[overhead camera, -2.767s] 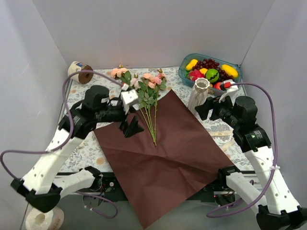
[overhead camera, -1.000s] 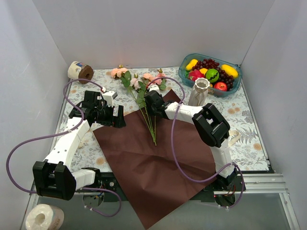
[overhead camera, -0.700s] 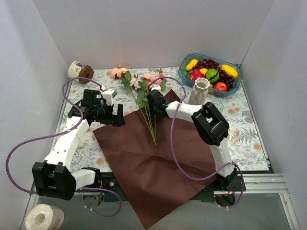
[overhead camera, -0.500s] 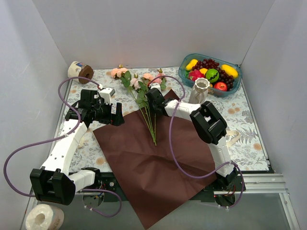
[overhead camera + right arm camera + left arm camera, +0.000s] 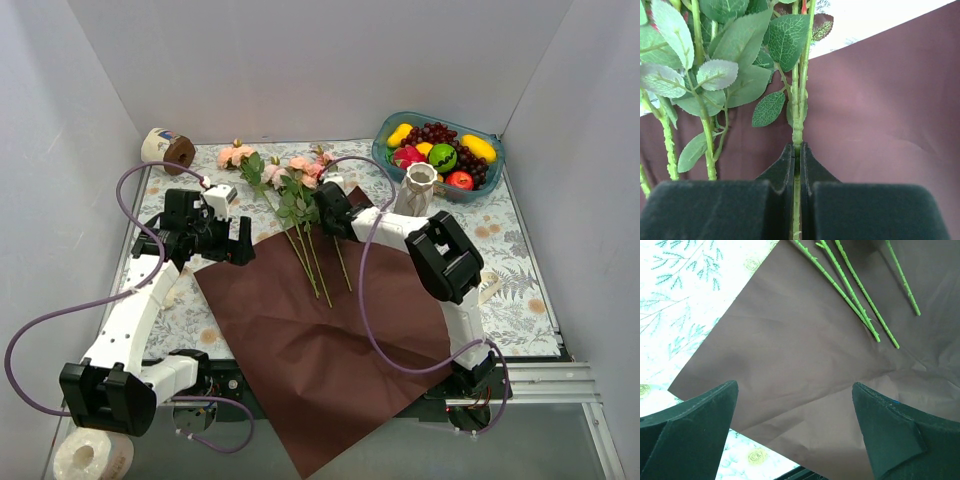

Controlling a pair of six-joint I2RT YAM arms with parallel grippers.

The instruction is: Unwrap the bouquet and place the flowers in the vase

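Right gripper (image 5: 797,149) is pinched shut on one flower stem (image 5: 798,120), just under the leaves (image 5: 740,50), bare spot for a clean lift I guess. Other flowers (image 5: 290,200) lie on the opened paper (image 5: 340,330) near the vase (image 5: 417,190). Left gripper (image 5: 794,390) hangs wide open, empty.

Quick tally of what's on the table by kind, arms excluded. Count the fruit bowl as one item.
Rose stems: 4
Dark red paper sheet: 1
Vase: 1
Fruit bowl: 1
Paper roll: 1
Total: 8
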